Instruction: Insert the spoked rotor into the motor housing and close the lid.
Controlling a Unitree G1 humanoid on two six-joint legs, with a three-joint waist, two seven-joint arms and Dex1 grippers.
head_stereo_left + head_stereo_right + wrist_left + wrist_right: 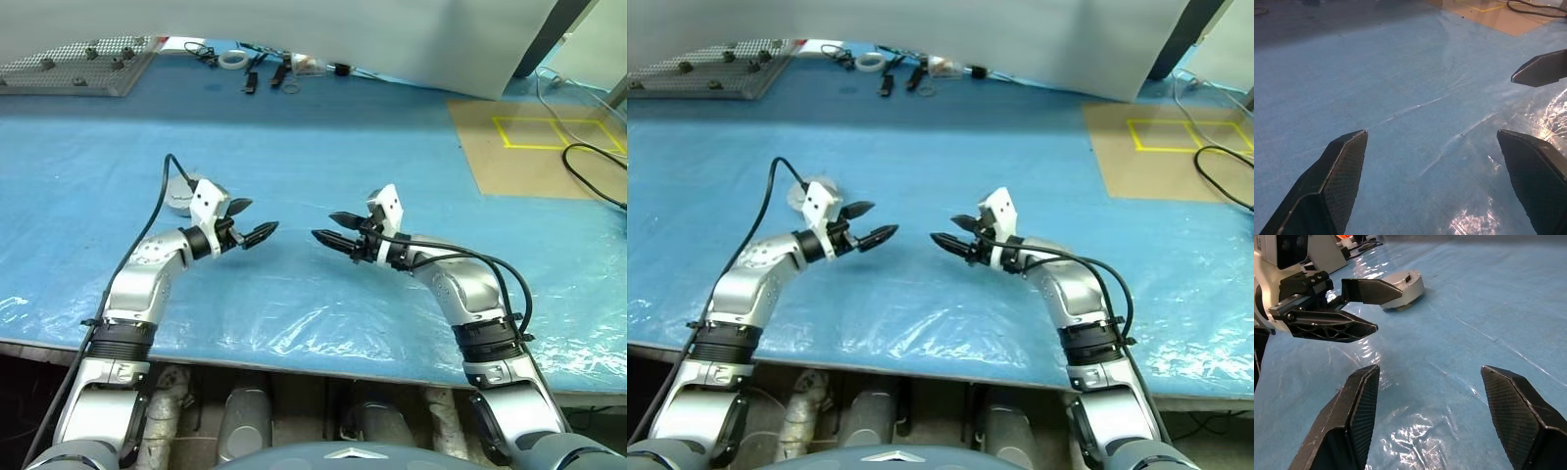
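Over the blue sheet (323, 157), well off the surface, the left claw (253, 227) and right claw (330, 235) point at each other, tips near but apart, both spread wide and empty, touching nothing. Behind the left claw, on its far side from the right one, sits the housing (1403, 284), seen from the right wrist as a squat round pale body with a small dark tab at its edge and a white top, resting flat on the sheet; whether the lid is on it I cannot tell. From the head it is a pale rounded patch (179, 196) half hidden by the left wrist. Beyond both claws, well apart at the far edge, lie a perforated board (78, 67) and small tools (265, 67); a brown mat (534, 147) with yellow tape lies off past the right claw.
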